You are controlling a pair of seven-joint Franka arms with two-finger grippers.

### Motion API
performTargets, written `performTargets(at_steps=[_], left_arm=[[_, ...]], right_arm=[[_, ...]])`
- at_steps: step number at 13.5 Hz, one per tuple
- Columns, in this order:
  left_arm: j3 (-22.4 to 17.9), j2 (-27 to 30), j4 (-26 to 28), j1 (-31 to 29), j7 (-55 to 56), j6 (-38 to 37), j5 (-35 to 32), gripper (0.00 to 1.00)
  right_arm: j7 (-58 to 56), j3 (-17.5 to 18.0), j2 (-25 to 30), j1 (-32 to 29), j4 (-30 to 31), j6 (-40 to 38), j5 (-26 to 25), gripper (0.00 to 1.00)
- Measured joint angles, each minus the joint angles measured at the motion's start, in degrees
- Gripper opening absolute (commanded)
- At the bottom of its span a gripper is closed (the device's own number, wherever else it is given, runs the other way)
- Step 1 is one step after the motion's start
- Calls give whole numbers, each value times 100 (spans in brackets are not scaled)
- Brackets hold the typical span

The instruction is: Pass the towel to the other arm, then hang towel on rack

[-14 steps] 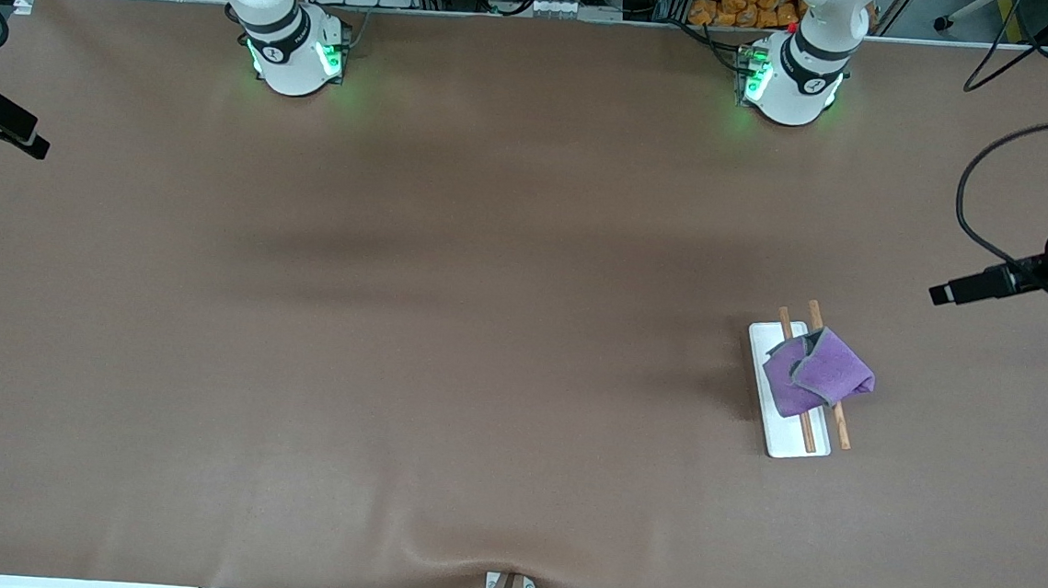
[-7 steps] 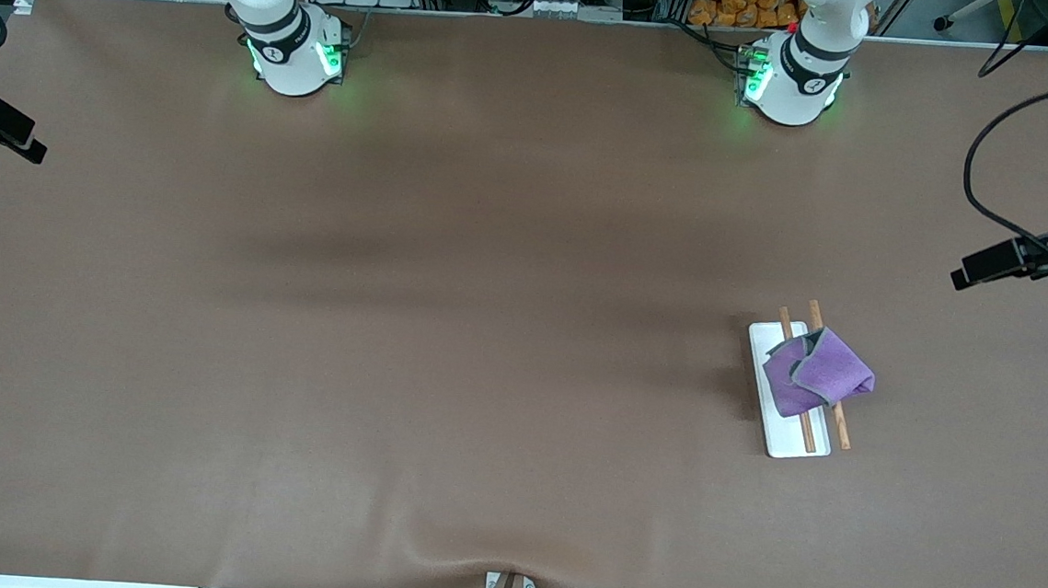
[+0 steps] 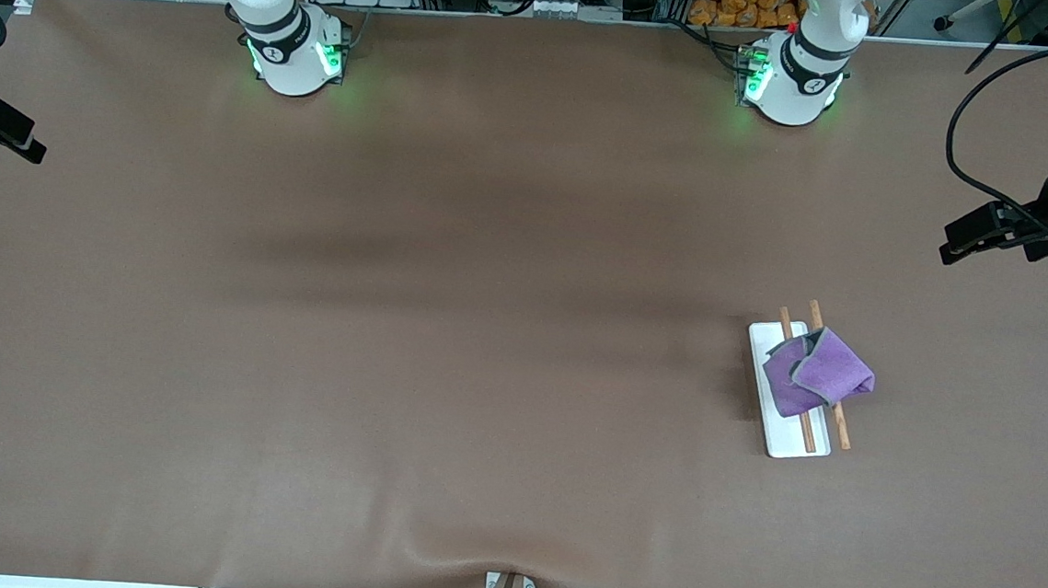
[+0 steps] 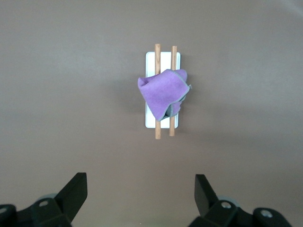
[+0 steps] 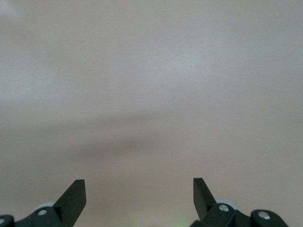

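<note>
The left tool hangs high with its jaws wide and empty; the right tool, also wide and empty, waits over bare worktop. The towel drapes bunched across the rack, whose rods run roughly toward the front camera. Only the left wrist view shows both together from directly overhead.

You've got a fuzzy purple cloth towel w/ grey edging, wood rods on smooth white rack, matt brown table
</note>
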State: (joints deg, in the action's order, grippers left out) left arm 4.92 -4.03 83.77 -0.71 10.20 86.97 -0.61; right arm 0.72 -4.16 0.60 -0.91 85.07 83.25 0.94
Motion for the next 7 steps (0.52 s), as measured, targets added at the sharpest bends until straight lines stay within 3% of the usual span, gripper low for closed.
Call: performTargets(at_steps=[7], left_arm=[[-218,622,558,150,-63,179,0,100]], right_arm=[[0,5,0,0,0,0,0,100]])
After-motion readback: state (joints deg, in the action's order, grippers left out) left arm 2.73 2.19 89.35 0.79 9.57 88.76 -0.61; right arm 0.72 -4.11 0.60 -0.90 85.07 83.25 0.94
